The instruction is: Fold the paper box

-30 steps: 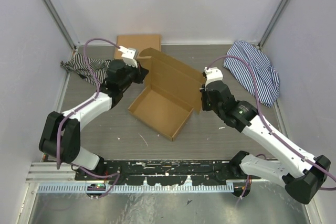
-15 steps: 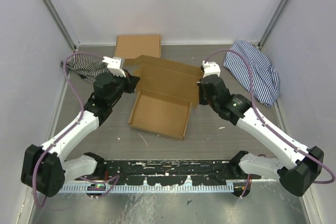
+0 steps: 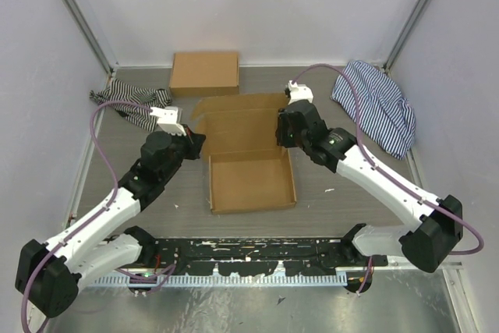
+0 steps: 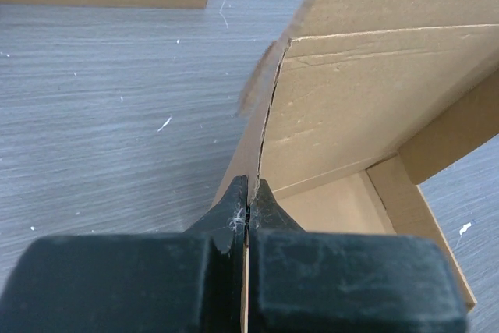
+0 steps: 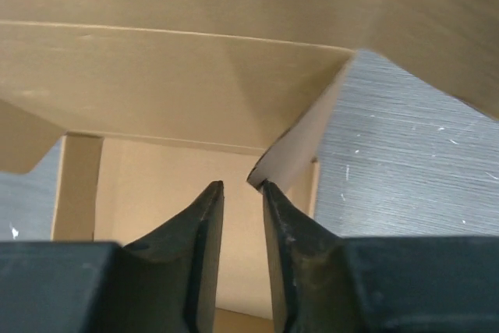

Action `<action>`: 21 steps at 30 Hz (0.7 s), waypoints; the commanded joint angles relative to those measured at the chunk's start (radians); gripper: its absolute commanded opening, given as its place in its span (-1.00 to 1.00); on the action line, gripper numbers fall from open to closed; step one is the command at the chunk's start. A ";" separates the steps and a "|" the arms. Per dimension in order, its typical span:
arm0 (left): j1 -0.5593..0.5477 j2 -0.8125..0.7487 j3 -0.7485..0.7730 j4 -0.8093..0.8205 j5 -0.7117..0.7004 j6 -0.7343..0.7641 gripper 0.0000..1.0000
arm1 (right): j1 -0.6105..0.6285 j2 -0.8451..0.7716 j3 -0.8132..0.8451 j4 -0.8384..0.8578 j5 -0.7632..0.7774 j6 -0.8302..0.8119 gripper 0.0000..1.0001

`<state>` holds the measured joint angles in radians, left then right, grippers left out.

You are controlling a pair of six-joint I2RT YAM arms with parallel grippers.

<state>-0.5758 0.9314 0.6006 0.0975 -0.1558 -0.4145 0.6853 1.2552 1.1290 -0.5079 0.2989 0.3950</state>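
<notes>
The second box [image 3: 205,73] sits against the far wall, just beyond the far edge of the paper box's lid. A striped cloth [image 3: 125,104] lies bunched at the far left, close behind the left arm. A larger striped cloth [image 3: 374,105] lies at the far right, apart from the right arm. The paper box [image 3: 251,181] lies mid-table [image 3: 351,193] between the two grippers, with its shallow tray towards the arms and its lid panel reaching back. The left gripper [image 4: 248,193] is clamped on the edge of the lid's left side flap, well above the tray. The right gripper [image 5: 238,193] hangs over the tray's far-right corner. Its fingers are parted by a narrow gap with nothing between them, and a side flap's corner sits just off the right fingertip. Bare table shows on both sides of the tray and along its near edge, up to the rail [image 3: 249,251] that carries the arm bases. White walls [image 3: 257,13] close in the left, right and far sides.
</notes>
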 commanded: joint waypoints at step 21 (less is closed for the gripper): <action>-0.021 -0.205 -0.219 0.267 0.167 0.219 -0.97 | 0.012 -0.221 0.229 -0.328 0.218 -0.043 0.54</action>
<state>-0.5922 0.7437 0.3931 0.2420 -0.0555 -0.2489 0.7055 1.0157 1.3582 -0.8024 0.3386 0.3244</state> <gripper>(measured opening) 0.018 0.771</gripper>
